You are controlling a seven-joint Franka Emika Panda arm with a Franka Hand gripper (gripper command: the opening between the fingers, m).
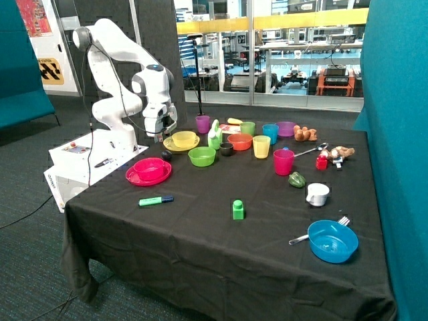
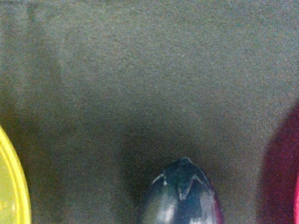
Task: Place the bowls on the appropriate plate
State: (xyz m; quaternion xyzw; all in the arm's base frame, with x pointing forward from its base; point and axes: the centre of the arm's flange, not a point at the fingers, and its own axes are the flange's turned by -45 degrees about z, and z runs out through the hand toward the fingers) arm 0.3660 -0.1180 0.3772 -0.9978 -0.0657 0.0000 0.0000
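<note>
**Both bowls sit on matching plates; hand hovers at the bench's far edge**

Nearest the outside camera lies the large blue bowl [image 1: 332,241] with a fork [image 1: 343,219] at its rim, at the front corner of the black-draped bench [image 1: 200,254]. The red-pink bowl [image 1: 149,167] rests on the red-pink plate [image 1: 137,178] near the robot's base. The yellow bowl [image 1: 184,138] rests on the yellow plate [image 1: 175,145] just behind it. Between the two plates lies a small dark aubergine-like thing [image 1: 166,155], which the wrist view shows close up [image 2: 181,196] with the yellow rim on one side and the red-pink rim on the other. The hand [image 1: 162,130] hangs above that gap, holding nothing; whether it is released or clenched I cannot tell. Farther out stand a lime-green bowl [image 1: 202,156], an orange bowl [image 1: 239,141], coloured cups, a green marker [image 1: 155,200] and a green block [image 1: 238,210].
</note>
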